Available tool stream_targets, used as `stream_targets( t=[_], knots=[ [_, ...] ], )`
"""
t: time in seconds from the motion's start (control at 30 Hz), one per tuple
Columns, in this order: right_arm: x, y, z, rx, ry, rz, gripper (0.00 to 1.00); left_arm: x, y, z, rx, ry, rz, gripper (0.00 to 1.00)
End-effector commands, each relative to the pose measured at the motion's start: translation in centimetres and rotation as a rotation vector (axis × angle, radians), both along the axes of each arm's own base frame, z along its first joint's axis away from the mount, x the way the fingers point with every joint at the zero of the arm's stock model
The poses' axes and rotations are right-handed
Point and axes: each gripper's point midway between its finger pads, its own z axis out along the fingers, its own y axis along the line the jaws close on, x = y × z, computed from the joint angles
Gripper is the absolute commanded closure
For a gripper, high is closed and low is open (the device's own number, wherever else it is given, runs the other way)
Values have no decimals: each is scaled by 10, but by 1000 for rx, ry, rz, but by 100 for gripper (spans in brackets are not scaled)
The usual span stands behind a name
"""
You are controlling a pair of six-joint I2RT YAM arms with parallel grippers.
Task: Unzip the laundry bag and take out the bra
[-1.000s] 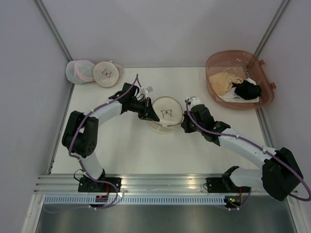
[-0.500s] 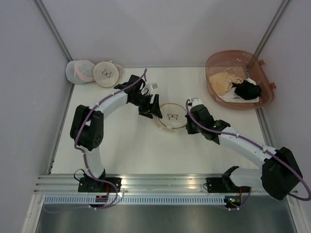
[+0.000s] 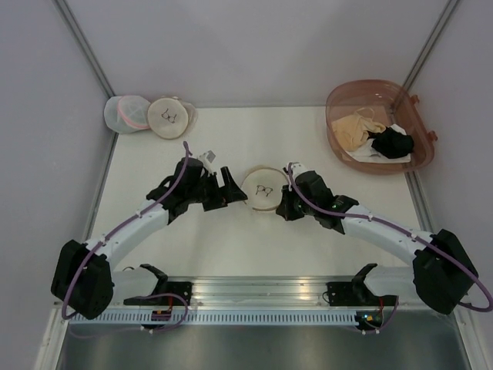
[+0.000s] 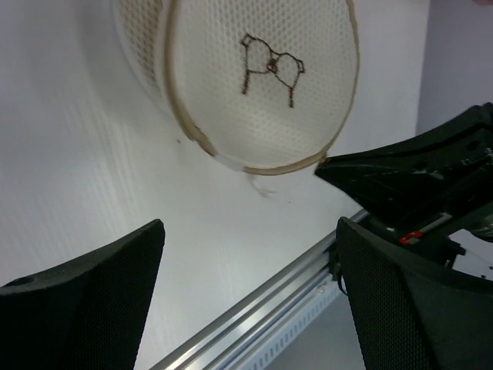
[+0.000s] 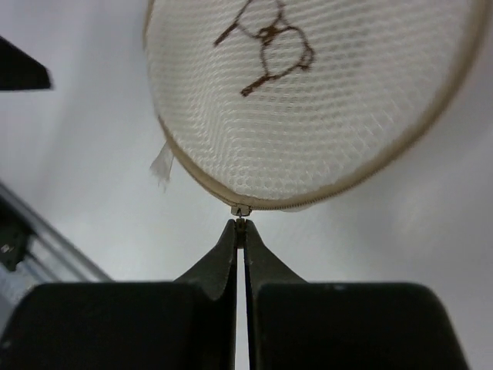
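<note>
Two jaws of the left gripper now stand wide apart, backed off left of the laundry bag they clamped a second ago. Only the right gripper holds it, pinched together on the zipper pull. The bag looks zipped, with the bra unseen, presumably inside. Far right, the tub holds a beige garment and a black garment
</note>
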Motion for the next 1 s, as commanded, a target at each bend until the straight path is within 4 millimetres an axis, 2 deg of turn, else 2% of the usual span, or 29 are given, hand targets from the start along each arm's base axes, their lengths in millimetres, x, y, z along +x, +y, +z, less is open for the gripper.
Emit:
stream_targets(
  t=[0.0,0.07,0.17,0.23,0.37,0.43,0.53,0.6,0.63,0.73,0.77,0.83,0.87,0.93,0.97],
  knots=[
    [-28,62,21,298,77,217,100,-19,-30,14,-225,66,71,5],
    [-42,86,33,407,116,306,100,-36,-42,10,-270,123,65,4],
    [-48,103,41,465,128,350,99,-49,-51,8,-310,164,55,2],
    [-49,108,43,477,128,368,100,-48,-45,-5,-296,188,105,1],
    [-52,112,45,483,126,393,100,-37,-37,-17,-299,168,202,1],
    [-54,111,45,478,123,397,100,-25,-30,-20,-287,131,270,1],
    [-57,107,42,455,116,399,100,-9,-22,-19,-287,82,350,5],
    [-58,105,42,446,106,398,99,0,-20,-16,-286,52,383,11],
    [-59,104,42,442,104,399,100,4,-21,-12,-295,36,384,15],
    [-60,100,41,429,95,394,100,13,-26,-14,-277,30,375,38],
    [-59,99,41,426,95,391,100,15,-28,-18,-269,40,372,56],
    [-59,97,40,410,93,382,100,17,-33,-15,-283,43,352,74],
    [-58,96,39,400,89,383,100,17,-36,-14,-290,45,342,87],
    [-57,93,36,376,87,369,100,20,-36,-13,-280,38,339,97],
    [-56,92,37,363,77,372,100,21,-34,-15,-271,38,345,98]
  ],
)
